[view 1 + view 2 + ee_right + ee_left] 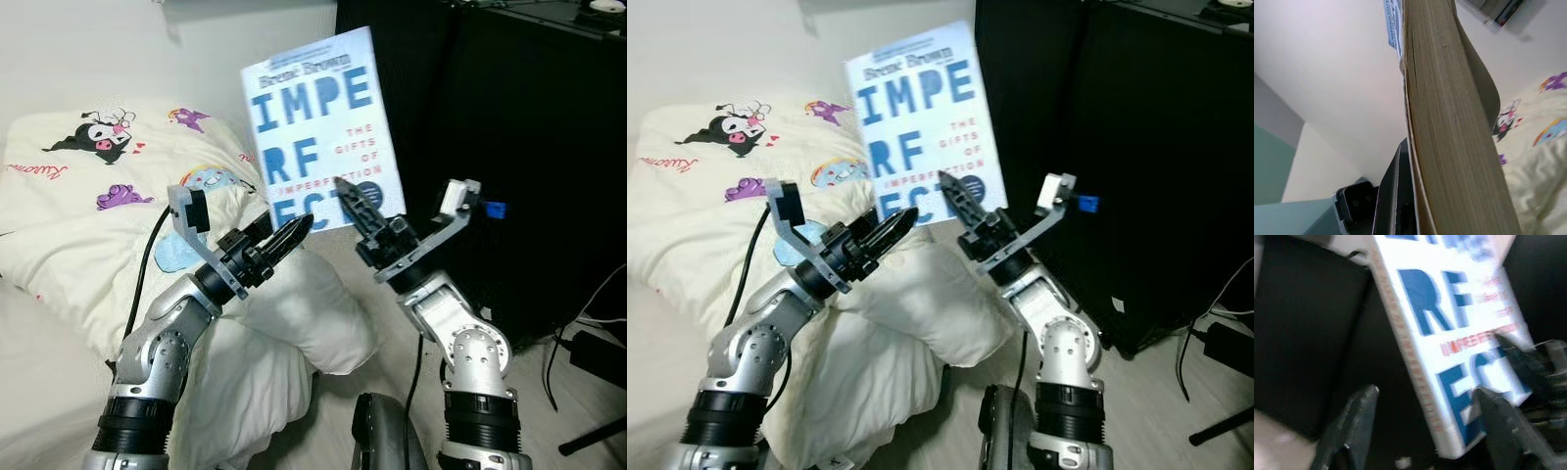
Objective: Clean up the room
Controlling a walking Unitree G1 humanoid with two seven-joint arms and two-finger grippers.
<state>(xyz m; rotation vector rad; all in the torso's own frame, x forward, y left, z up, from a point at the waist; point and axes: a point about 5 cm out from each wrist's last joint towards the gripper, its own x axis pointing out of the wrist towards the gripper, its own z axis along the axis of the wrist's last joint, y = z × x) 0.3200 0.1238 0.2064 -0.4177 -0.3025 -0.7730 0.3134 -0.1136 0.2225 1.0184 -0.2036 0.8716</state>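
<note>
While clamped by the right claw [355,201], book [318,117] upright, long axis vertical; left claw [284,235] open.

1. One book [318,127], white with blue lettering.
2. Two grippers: left gripper [284,238], right gripper [355,204].
3. One cartoon-print pillow [88,196].
4. One plain white pillow [304,308].
5. One black cabinet [529,147].

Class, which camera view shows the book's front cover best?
The left eye view: most of the cover of the book is visible, as in the right eye view. The left wrist view shows it blurred; the right wrist view shows page edges.
</note>
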